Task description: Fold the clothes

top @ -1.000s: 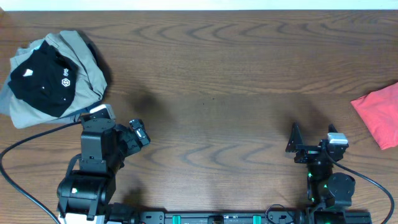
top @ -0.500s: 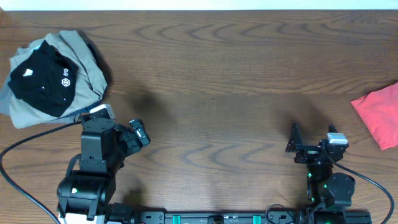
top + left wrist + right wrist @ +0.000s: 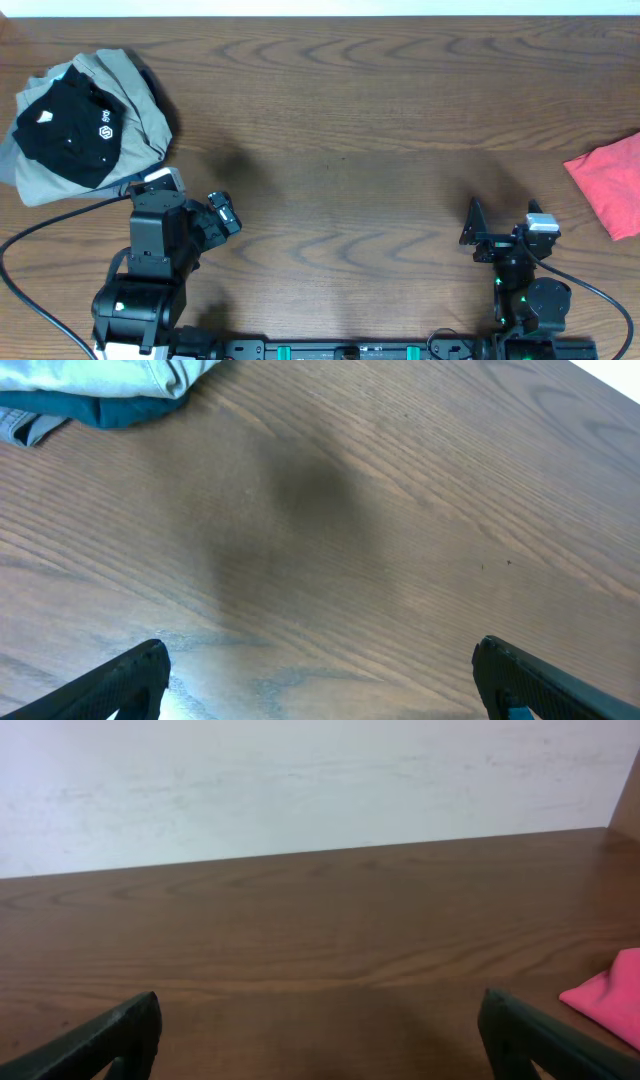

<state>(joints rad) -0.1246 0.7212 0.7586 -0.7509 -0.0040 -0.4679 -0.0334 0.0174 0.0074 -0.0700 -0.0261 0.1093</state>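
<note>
**Both pincers wide open and empty; clothes lie at the counter's far left corner and right edge**

From my seat I see the left pincer (image 3: pixel 222 213) near the counter's (image 3: pixel 360 120) near edge, towards the left corner. Its fingers are spread wide and have hold of nothing. Its own wrist camera agrees: the left pincer (image 3: pixel 320 660) shows one dark fingertip at each lower corner of the picture, with only bare wood grain and a soft shadow between them.

The right pincer (image 3: pixel 470 228) sits near the near edge too, towards the right corner, and is just as fully parted and empty. In its wrist view the right pincer (image 3: pixel 318 1015) frames open counter running to the far edge, with a pale wall (image 3: pixel 300 780) behind.

The pile of clothes (image 3: pixel 85 125) lies in the far left corner, close to the left pincer and well apart from the right one. A black garment (image 3: pixel 70 130) with small white marks lies on top of a grey garment (image 3: pixel 135 90), which spreads out under it on all sides. The left wrist camera catches only a pale edge of the pile (image 3: pixel 100 380) at its upper left, with a darker teal layer beneath.

A red cloth (image 3: pixel 610 180) lies flat at the right edge, partly cut off by the frame. The right wrist view shows its corner (image 3: pixel 605 995) low on the right.
</note>
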